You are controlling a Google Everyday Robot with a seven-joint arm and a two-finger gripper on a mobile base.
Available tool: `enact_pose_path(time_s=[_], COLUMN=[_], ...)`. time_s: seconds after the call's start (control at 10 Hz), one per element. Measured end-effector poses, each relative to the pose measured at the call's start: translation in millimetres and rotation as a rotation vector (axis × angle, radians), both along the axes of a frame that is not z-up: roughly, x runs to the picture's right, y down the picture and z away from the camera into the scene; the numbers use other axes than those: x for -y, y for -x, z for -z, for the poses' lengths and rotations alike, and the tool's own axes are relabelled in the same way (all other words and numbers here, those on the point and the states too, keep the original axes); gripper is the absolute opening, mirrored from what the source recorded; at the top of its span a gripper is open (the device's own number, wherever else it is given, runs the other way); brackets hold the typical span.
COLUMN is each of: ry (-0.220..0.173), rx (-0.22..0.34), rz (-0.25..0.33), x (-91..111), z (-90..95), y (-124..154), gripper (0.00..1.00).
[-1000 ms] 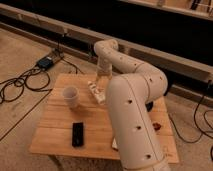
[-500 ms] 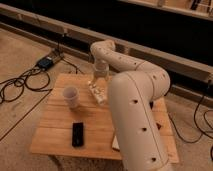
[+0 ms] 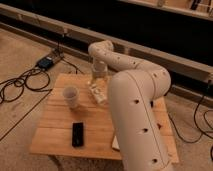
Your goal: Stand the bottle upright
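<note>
The bottle [image 3: 99, 95], small, slim and pale, sits on the wooden counter [image 3: 55, 131] near its far middle, just to the right of the cup. It appears to lie slanted rather than stand, one end toward the far left and the other toward the near right.

The tool [image 3: 97, 82] hangs directly over the bottle's far end, pointing straight down. I cannot tell whether it touches the bottle. The tool is partly open and not gripping anything.

The robot's thick white arm [image 3: 136, 117] rises from the near right. It fills much of that side of the view, bends at a rounded joint above the counter's far edge, and drops down to the tool.

A white round cup [image 3: 71, 96] stands upright, left of the bottle and apart from it. Nearer the front edge lies a flat black rectangular object [image 3: 78, 134], well apart from both. A sliver of a flat white block [image 3: 115, 144] shows at the arm's edge.

On the floor to the left, black cables [image 3: 20, 83] loop toward a dark box [image 3: 46, 63].
</note>
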State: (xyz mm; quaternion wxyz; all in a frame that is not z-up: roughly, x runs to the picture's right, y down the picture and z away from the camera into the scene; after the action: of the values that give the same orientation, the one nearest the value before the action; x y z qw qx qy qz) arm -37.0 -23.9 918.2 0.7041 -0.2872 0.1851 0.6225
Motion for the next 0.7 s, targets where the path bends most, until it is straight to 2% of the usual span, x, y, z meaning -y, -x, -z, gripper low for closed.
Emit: enact_pose_path(time_s=[0.2,0.7], ry=[0.004,0.021], rx=[-0.055,-0.137], rz=[-0.037,-0.112], x=[-0.3,-3.5], z=[-0.4,5.6], y=[-1.1,6.9], gripper=[0.65,0.65])
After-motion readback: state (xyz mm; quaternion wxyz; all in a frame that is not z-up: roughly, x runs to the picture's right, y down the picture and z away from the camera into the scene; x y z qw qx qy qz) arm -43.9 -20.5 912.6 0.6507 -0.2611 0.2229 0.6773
